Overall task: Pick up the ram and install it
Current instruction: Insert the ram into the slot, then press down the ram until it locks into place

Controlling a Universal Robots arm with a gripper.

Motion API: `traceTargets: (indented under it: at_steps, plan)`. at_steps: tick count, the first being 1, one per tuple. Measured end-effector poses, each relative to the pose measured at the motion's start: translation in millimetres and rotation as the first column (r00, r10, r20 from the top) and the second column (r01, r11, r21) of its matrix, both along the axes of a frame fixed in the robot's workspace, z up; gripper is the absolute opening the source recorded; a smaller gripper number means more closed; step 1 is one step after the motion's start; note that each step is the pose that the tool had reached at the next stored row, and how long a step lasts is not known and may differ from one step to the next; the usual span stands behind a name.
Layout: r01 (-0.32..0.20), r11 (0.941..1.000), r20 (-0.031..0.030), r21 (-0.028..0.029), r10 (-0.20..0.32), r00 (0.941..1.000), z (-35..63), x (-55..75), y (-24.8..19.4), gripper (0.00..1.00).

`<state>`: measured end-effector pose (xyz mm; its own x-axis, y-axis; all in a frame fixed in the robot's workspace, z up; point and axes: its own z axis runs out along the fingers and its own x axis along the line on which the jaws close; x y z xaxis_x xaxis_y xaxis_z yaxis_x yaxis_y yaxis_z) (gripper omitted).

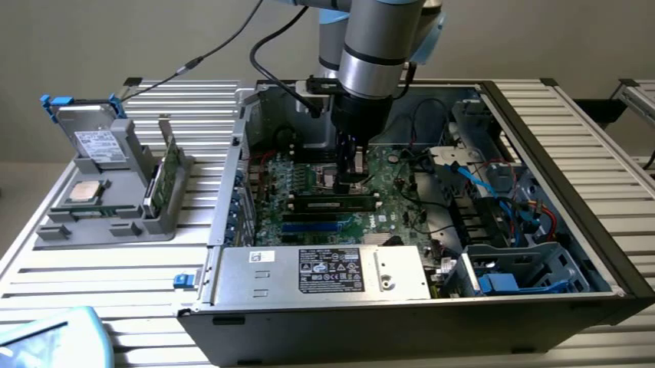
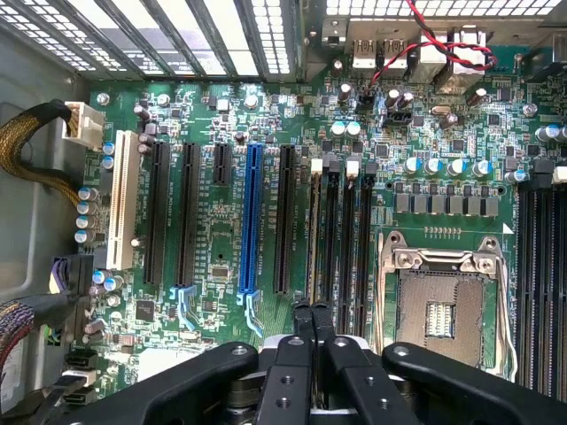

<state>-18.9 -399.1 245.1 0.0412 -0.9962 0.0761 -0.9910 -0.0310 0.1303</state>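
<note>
**Layout: open case on table, me over the mobo**

PC case (image 1: pixel 409 337) sits on table (image 1: pixel 103 291), w/ parts stand (image 1: pixel 92 230) beside it on the exterior view's left. Mobo (image 1: pixel 394 188) lies flat in case floor. PSU (image 1: pixel 322 272) is inside case's near wall, w/ drive cage (image 1: pixel 511 264) next to it on the exterior view's right. Ram (image 1: pixel 333 203) stands in a slot mid-mobo, behind PSU. My gripper (image 1: pixel 350 179) hangs over mobo, just behind ram.
</note>
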Motion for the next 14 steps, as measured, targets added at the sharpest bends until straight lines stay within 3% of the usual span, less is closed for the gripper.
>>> traceTargets:
  at_steps: [14]
  plan:
    - [0.000,1.0000,-0.0002,-0.0005,0.000,1.0000,0.1,0.9,0.3,0.10]
